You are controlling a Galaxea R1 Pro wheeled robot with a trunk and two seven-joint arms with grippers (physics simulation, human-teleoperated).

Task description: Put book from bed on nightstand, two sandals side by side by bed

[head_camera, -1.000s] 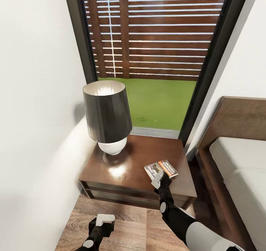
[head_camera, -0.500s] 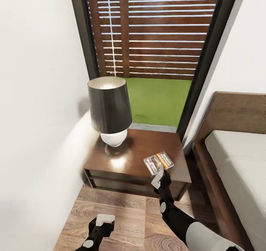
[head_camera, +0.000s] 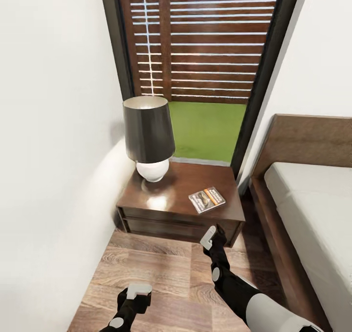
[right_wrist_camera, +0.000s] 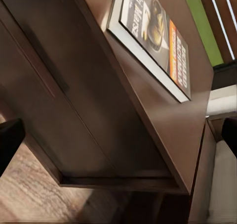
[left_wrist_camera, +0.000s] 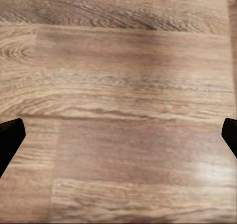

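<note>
The bed [head_camera: 313, 210] is on the right. The nightstand [head_camera: 183, 210] stands beside it, near the window. The book [head_camera: 207, 199] lies flat on top, by the front edge. The right gripper [head_camera: 211, 237] hangs open and empty just in front of it. The left gripper [head_camera: 133, 293], also open, hangs over bare floor [left_wrist_camera: 118, 110]. No sandals to see, so I think those 2 come next.

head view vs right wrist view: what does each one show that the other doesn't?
Head view alone: the lamp on the nightstand and both arms, with the right pincer in front of the nightstand and the left pincer over the floor. Right wrist view alone: the book cover up close. Both: book, nightstand, floor, the slatted fence, a strip of the bed.
</note>
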